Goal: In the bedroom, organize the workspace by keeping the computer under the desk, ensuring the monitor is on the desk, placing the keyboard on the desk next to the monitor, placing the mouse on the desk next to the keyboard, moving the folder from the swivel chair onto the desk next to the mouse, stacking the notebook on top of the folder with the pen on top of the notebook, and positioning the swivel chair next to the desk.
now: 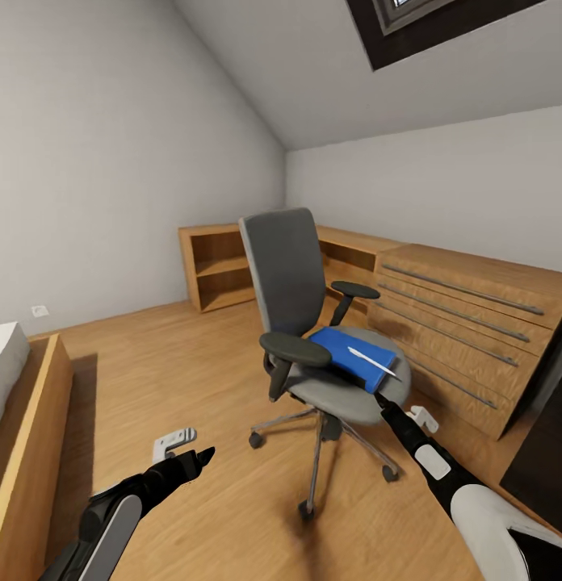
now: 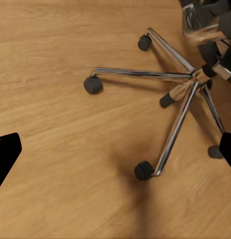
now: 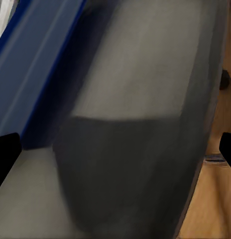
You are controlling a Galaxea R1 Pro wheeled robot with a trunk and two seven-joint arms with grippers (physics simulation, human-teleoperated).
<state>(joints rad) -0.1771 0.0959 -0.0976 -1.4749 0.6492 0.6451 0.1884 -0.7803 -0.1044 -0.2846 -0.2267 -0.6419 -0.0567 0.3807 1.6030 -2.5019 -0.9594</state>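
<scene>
The swivel chair (image 1: 289,274) stands mid-room on the plank floor, its grey seat (image 3: 145,99) facing me. The blue folder (image 1: 341,349) lies on the seat with the pale pen (image 1: 371,361) resting on top of it. My right gripper (image 1: 383,399) is open just at the seat's front edge, beside the folder (image 3: 36,64). My left gripper (image 1: 204,457) hangs open low over the floor, left of the chair's metal star base (image 2: 180,94). The desk, monitor, keyboard, mouse, computer and notebook are out of view.
Light wooden low cabinets (image 1: 475,323) and an open shelf unit (image 1: 216,266) line the far walls behind the chair. A wood bed frame (image 1: 31,436) is at my left. A small white bracket (image 1: 174,440) is part of my left arm. Something dark (image 1: 547,452) stands at the right edge.
</scene>
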